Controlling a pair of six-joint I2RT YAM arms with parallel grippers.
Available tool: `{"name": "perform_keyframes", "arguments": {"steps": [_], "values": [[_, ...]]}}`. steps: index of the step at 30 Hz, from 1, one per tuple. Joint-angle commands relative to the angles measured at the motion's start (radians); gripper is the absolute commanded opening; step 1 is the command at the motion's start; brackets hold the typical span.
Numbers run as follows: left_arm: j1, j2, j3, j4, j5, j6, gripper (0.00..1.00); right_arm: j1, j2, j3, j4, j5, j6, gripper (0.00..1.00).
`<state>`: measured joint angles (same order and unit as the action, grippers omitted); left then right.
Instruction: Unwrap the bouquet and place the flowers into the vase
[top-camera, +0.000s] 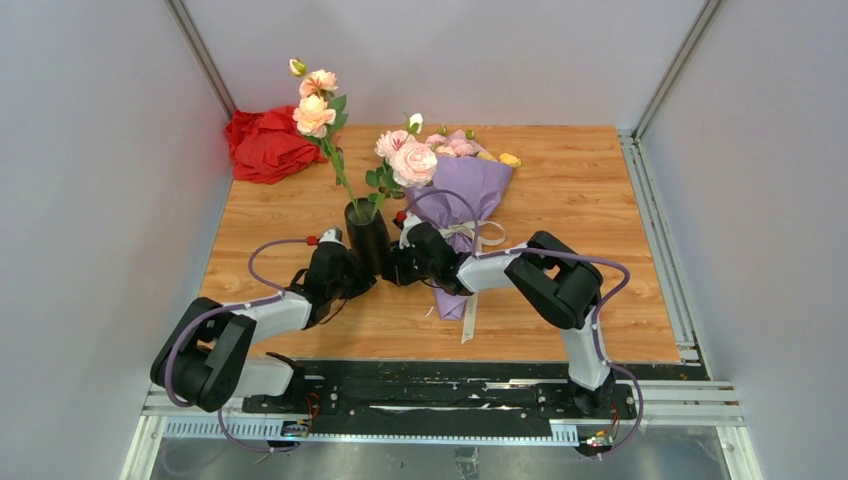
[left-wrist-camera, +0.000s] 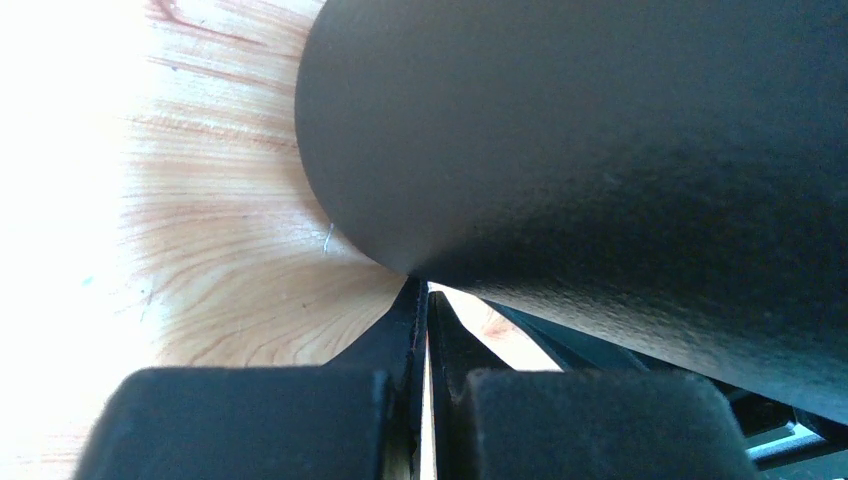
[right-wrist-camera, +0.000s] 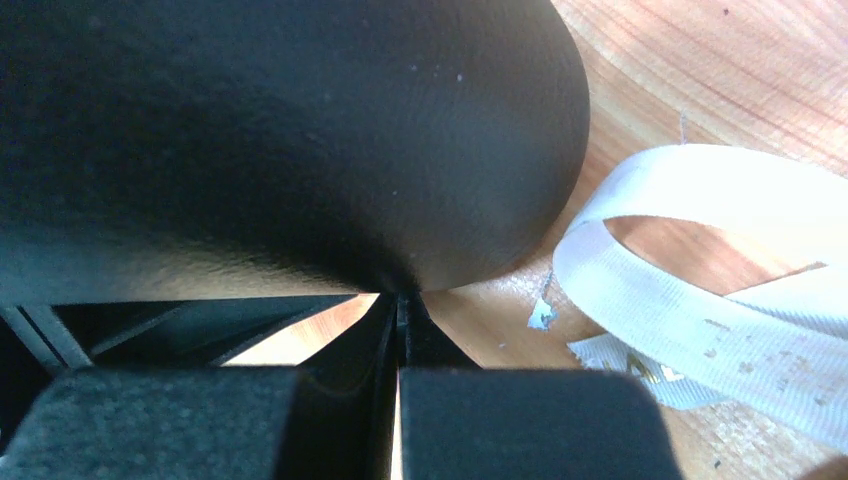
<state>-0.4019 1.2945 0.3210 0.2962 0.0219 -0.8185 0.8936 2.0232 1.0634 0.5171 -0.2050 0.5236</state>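
Zero steps done, I'd judge: wrap & ribbon both on. L to R, w/ the vase (top-camera: 368, 240) as ref: red cloth (top-camera: 265, 145) back-left of it. Left gripper (left-wrist-camera: 424, 310) has jaws pinched together on nothing, tips touching its base. The vase stands upright w/ two tall rose stems (top-camera: 314, 115) in it, none of the bouquet's. Right gripper (right-wrist-camera: 398, 310) is likewise closed & empty against its right side. The bouquet (top-camera: 465, 185) lies just right of it, flowers (top-camera: 455, 145) inside, cream ribbon (right-wrist-camera: 700, 300) around it. You've got untying, unwrapping & loading left.
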Motion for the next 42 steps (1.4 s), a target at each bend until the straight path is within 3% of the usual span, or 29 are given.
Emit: {"name": "perform_keyframes", "arguments": {"steps": [1, 26, 35, 42], "values": [[-0.006, 0.034, 0.019, 0.007, 0.000, 0.014, 0.00, -0.021, 0.069, 0.009, -0.092, 0.013, -0.023, 0.00], [0.002, -0.002, -0.017, 0.015, 0.007, 0.006, 0.00, -0.074, 0.187, 0.125, -0.058, -0.077, 0.045, 0.00], [0.002, -0.115, -0.076, 0.007, 0.048, -0.016, 0.00, -0.079, 0.226, 0.185, -0.082, -0.088, 0.043, 0.00], [0.002, -0.223, -0.091, -0.090, 0.014, -0.003, 0.00, -0.087, 0.262, 0.239, -0.097, -0.095, 0.043, 0.00]]}}
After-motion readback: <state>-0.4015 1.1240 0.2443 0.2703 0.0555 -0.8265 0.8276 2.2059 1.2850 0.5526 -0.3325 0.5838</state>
